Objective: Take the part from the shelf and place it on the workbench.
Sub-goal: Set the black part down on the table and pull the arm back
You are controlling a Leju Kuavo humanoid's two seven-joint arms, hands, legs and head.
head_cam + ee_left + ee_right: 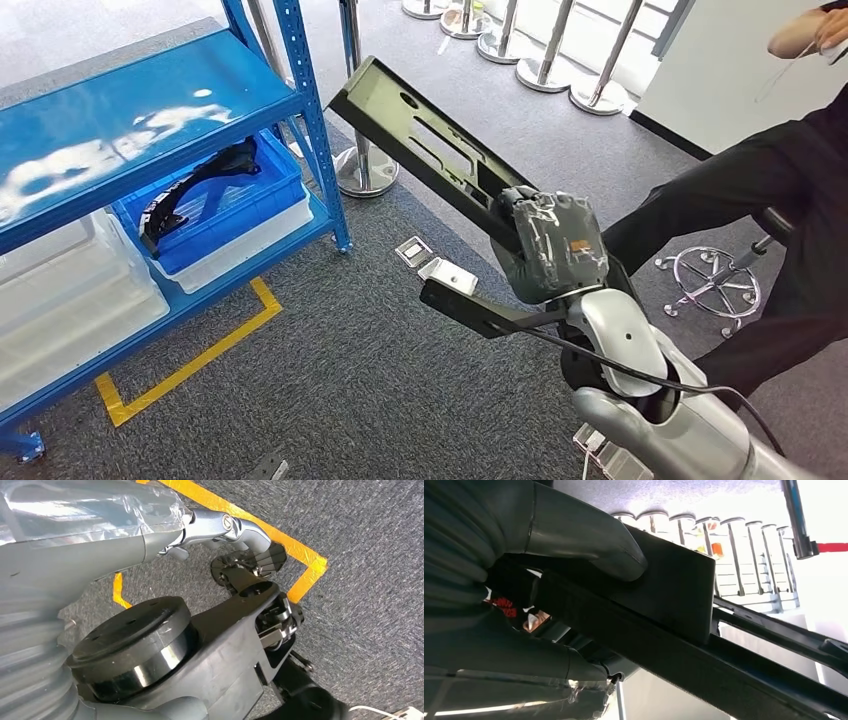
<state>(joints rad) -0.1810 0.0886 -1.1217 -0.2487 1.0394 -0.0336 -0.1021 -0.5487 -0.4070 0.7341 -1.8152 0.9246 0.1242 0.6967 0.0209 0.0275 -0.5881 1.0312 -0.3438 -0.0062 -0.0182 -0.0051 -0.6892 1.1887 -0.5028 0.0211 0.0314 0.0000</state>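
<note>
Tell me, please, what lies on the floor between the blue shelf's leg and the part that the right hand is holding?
In the head view, grey carpet with two small silver plates lying beside the long black part.

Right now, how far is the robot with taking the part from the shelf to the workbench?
Done: the long black part is off the blue shelf and up in the air over the carpet. In hand: the right hand grips it near its lower end; the thumb presses on it. Left: carrying it over and setting it down; these views show no workbench. Another black part lies in the blue bin.
</note>
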